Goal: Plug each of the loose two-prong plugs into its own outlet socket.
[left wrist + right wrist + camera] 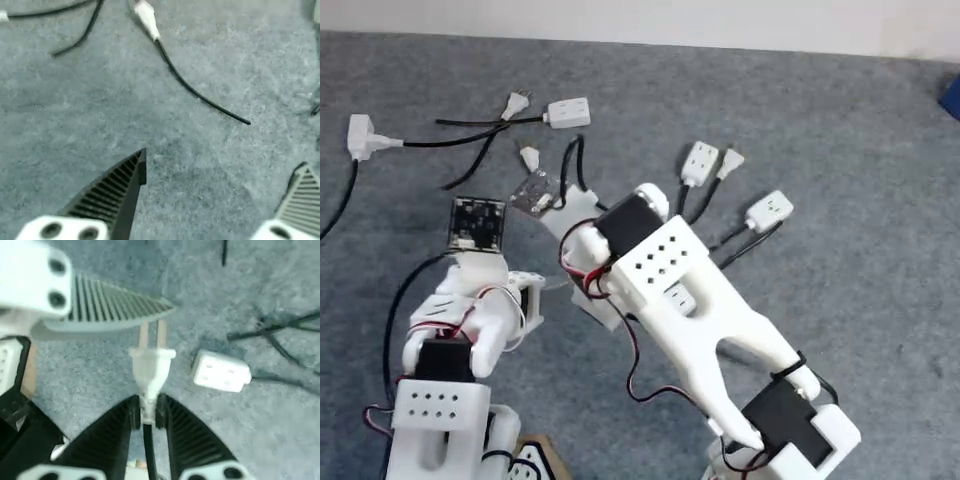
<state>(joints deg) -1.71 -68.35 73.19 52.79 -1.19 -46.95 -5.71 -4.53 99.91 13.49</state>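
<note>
Right pincer [148,402]: black ribbed fingers [110,435] pinched tight on the narrow neck of the held plug [150,365], with its black cord running back between them. The plug's long axis lies straight out from the wrist, prongs leading. The body is white moulded plastic, flat, flaring to a square shoulder. Its two prongs are flat, parallel and pale brass in tone. Their tips are covered by a pale ribbed finger [115,307] on a white mount.

Just beside the held plug, not touching: an outlet socket [221,371], a white rounded block lying flat with its slotted face up.

To the held plug's left: left pincer [222,157], spread wide with nothing between its fingers, above bare tabletop [75,125]. The tabletop cover is grey with a felt-like nap.

Farther out than the held plug, to its left: a small loose plug [529,156], white.

Farther out, to its right: a paired socket [700,162] with a white plug [730,160] just beside it, and a lone socket [770,210], both on black cords.

Farthest from the held plug, leftward: a far socket [570,112], a far plug [517,102] near it, and an edge socket [360,135] on a black cord.
</note>
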